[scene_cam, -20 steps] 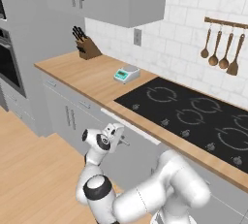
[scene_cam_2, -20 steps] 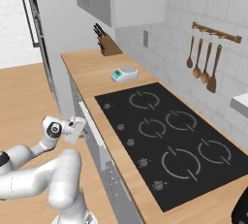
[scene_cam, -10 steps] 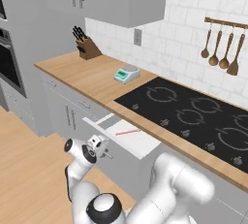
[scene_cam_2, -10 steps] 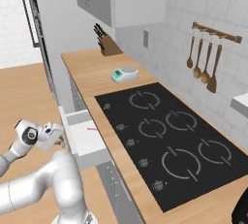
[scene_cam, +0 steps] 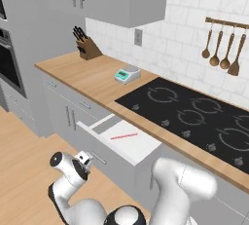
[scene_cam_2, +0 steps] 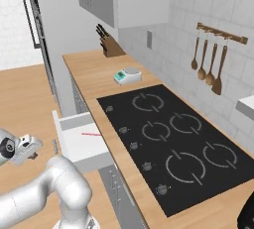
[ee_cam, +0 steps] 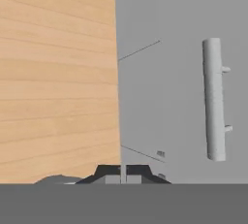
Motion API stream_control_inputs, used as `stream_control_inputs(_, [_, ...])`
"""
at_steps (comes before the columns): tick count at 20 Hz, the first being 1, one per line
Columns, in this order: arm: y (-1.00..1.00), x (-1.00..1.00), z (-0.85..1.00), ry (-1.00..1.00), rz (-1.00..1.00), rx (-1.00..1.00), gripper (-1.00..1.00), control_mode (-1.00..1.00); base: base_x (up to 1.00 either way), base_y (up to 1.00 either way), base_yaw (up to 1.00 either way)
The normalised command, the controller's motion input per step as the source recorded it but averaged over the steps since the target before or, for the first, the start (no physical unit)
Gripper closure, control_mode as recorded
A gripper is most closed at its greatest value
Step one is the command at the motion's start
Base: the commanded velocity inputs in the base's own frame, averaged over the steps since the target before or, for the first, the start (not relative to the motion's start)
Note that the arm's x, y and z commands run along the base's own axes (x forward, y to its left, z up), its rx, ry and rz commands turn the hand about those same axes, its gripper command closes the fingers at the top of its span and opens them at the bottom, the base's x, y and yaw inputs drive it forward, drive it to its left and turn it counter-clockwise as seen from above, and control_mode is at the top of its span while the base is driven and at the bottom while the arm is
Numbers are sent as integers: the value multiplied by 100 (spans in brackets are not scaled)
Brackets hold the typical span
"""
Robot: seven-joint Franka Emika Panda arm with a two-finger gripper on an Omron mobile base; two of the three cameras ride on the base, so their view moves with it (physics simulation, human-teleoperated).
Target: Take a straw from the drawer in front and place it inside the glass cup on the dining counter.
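Matt light-wood worktop (scene_cam: 92, 78) beside a glossy black cooktop (scene_cam: 194, 117); smooth grey drawer (scene_cam: 104, 147) front with matt white inside; pale wood floor (scene_cam: 24, 170).

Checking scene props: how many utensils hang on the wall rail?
4. Wooden utensils hang side by side on the wall rail above the cooktop. The frame edge may hide more.
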Motion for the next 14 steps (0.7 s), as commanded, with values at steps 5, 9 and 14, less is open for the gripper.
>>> stream_control_inputs(5, [42, -74, 43, 3, 4, 25, -100, -100, 0, 0, 0])
stream_control_inputs(9, [-18, -41, 100, -13, 0, 26, -100, -100, 0, 0, 0])
stream_control_inputs(14, [-37, -2, 100, -9, 0, 27, -100, -100, 0, 0, 0])
